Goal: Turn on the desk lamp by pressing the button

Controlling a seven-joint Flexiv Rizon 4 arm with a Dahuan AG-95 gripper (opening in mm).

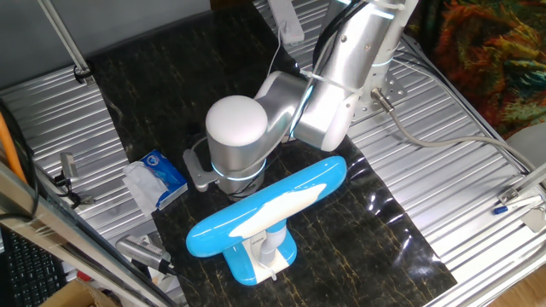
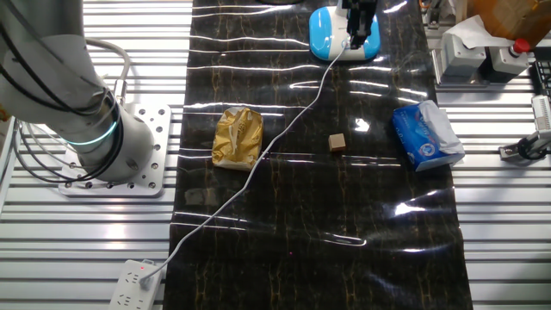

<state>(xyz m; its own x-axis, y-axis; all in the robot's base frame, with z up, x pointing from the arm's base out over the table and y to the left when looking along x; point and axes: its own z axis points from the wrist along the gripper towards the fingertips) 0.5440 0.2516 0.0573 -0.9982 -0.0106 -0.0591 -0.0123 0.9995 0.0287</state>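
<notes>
Gripper point(image 2: 358, 19) directly above desk lamp point(image 2: 343, 39) base, finger state unclear

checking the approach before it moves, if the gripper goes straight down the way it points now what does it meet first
Most likely the white-topped base of the large bright-blue plastic desk lamp. In the other fixed view the dark gripper hangs right at that base, at the far end of the black mat. Depth is unclear, and contact cannot be judged.

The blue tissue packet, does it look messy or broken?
A bit messy, not broken: the blue tissue packet lies tilted on the mat's edge with white tissue bunched out of its open end. The desk lamp looks upright and fine.
</notes>
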